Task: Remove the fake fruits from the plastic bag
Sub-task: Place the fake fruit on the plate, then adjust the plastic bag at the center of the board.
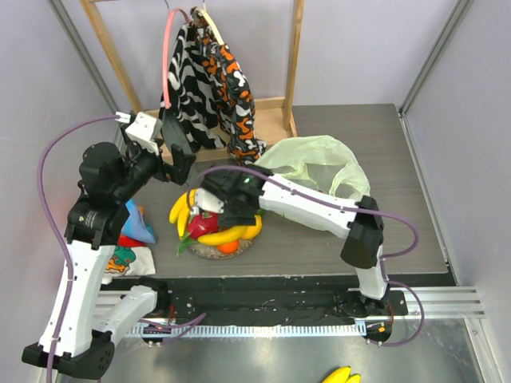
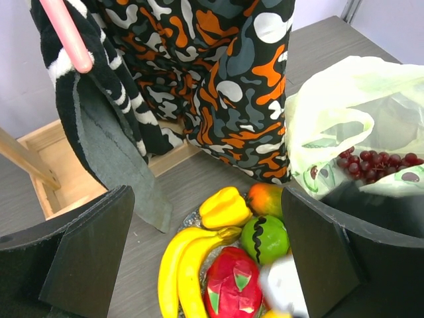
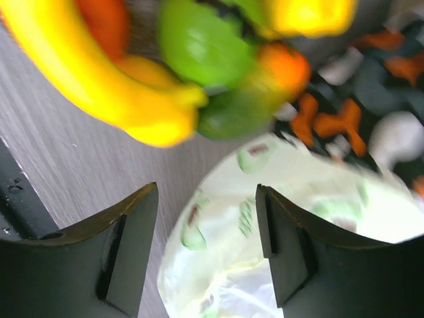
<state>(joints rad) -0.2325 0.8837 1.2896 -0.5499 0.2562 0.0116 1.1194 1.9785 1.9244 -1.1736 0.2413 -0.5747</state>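
The fake fruits lie piled on a round plate (image 1: 209, 251): a banana bunch (image 2: 179, 271), a yellow fruit (image 2: 224, 207), a mango (image 2: 265, 197), a small watermelon (image 2: 264, 238) and a dragon fruit (image 2: 232, 285). The pale-green plastic bag (image 1: 319, 163) lies right of the pile, and purple grapes (image 2: 374, 164) show through it. My left gripper (image 1: 180, 155) is open and empty, above and behind the pile (image 2: 205, 199). My right gripper (image 1: 214, 206) is open and empty over the pile; its blurred wrist view (image 3: 207, 192) shows bag (image 3: 265, 238) between the jaws.
A wooden rack (image 1: 291, 72) at the back holds patterned black-orange-white cloth (image 1: 215, 72) and a pink hanger (image 1: 168, 56). Colourful cloth pieces (image 1: 136, 231) lie left of the plate. A black rail (image 1: 263, 299) runs along the near edge. Another banana bunch (image 1: 339, 375) lies below it.
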